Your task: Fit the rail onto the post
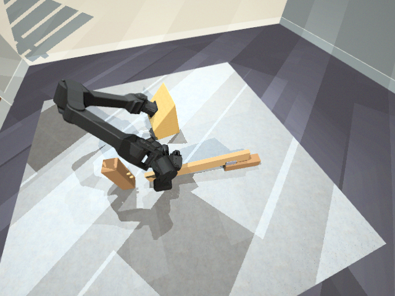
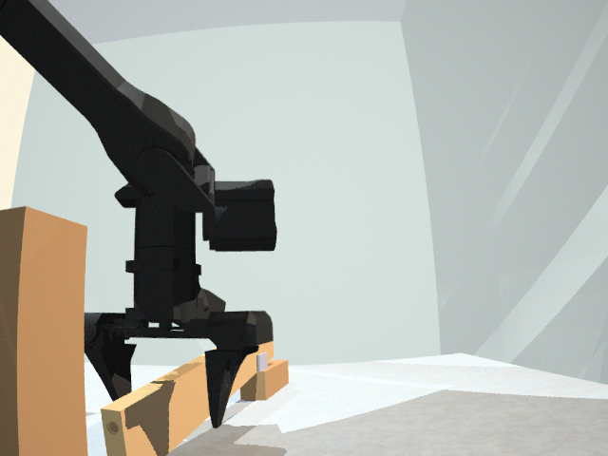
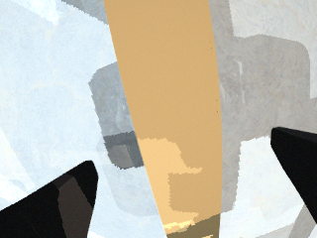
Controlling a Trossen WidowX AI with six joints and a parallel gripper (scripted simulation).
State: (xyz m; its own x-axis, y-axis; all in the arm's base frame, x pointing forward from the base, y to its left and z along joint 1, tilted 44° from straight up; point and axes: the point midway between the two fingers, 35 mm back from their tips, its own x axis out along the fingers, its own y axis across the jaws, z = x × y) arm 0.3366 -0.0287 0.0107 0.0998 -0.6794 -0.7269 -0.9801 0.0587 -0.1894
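Note:
The rail (image 1: pixel 210 161) (image 2: pixel 189 402) (image 3: pixel 168 74) slopes down from the bracket (image 1: pixel 231 163) (image 2: pixel 262 361) on the footboard block (image 1: pixel 244 164) (image 2: pixel 277 380) to its near end, low at the table. One hole (image 2: pixel 112 427) shows in that end. The post (image 1: pixel 116 175) (image 2: pixel 51 318) stands upright, with a gap to the rail end. Its two pegs (image 1: pixel 129 176) point toward the rail. My gripper (image 2: pixel 166 412) (image 3: pixel 185 155) is open, pointing down over the near part of the rail. One finger is on each side of the rail, with space between. The arm hides part of the rail in the top view.
A yellow wedge-shaped block (image 1: pixel 167 122) stands behind the rail, close against a dark part of the arm. The post is close to my gripper on the near-end side. The pale mat (image 1: pixel 287 222) lies under everything, with dark floor around it.

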